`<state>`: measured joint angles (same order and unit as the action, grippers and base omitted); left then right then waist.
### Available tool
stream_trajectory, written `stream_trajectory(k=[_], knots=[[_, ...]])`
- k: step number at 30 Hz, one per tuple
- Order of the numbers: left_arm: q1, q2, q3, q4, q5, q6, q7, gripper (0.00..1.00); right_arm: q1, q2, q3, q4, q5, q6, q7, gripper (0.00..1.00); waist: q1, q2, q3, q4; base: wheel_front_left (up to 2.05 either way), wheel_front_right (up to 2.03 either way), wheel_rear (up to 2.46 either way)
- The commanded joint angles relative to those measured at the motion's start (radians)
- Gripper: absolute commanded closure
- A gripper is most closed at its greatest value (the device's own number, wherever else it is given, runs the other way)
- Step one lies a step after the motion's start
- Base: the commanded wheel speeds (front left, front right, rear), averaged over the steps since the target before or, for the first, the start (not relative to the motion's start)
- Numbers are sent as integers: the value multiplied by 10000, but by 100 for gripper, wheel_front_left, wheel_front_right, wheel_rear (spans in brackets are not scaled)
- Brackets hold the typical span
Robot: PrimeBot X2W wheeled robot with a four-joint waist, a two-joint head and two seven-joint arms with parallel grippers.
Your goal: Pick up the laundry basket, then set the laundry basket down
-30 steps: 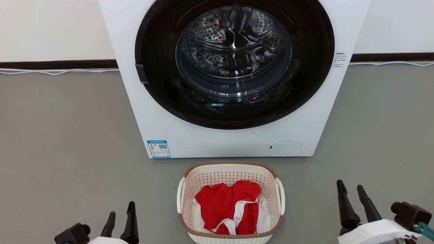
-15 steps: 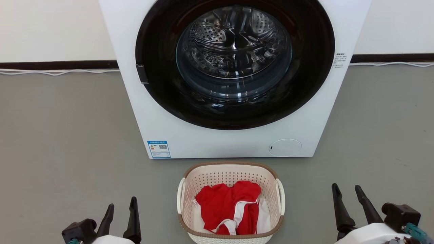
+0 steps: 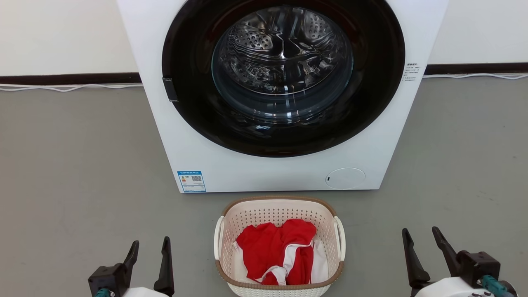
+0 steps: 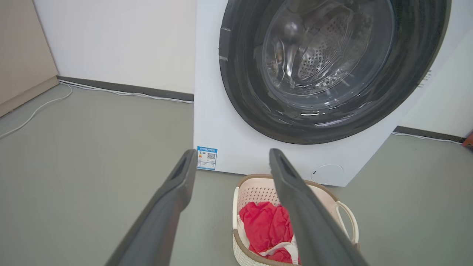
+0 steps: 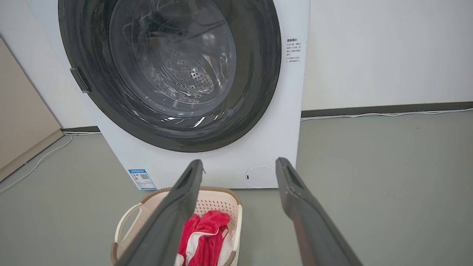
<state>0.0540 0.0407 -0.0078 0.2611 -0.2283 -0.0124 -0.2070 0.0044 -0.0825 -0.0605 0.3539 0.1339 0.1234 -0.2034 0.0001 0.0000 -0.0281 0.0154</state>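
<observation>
Left claw (image 3: 151,242) and right claw (image 3: 420,231) both spread, empty, well short of washing machine (image 3: 247,173). Laundry basket (image 3: 280,200) sits on floor (image 3: 82,165) just before washing machine. Judgement: take both side handles (image 3: 340,238) evenly, lift level.

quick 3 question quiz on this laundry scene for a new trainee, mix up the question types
1. True or false: the left gripper is shut on a handle of the laundry basket.
2. What lies in the basket? A) red and white clothing B) blue towels C) nothing
3. In a few words: what stands right behind the basket?

Key
1. False: its jaws stand open, apart from the basket.
2. A
3. The washing machine, the basket on the floor just in front of it.
</observation>
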Motion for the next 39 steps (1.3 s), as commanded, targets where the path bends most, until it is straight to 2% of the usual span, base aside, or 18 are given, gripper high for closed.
stream_trajectory(k=[1,14,39], knots=[[-208,118,224,-302,286,-60,-157,0,-116,-126,200,-174,-289,65,-193,0,0,0,3,0,0,0,0],[-180,165,274,-210,1954,-85,-538,0,-116,-9,-110,197,-1931,73,-574,0,0,0,-32,14,0,0,0],[-273,121,323,100,1854,-287,-548,0,-287,20,-206,389,-2002,73,-584,0,0,0,83,3,0,0,0]])
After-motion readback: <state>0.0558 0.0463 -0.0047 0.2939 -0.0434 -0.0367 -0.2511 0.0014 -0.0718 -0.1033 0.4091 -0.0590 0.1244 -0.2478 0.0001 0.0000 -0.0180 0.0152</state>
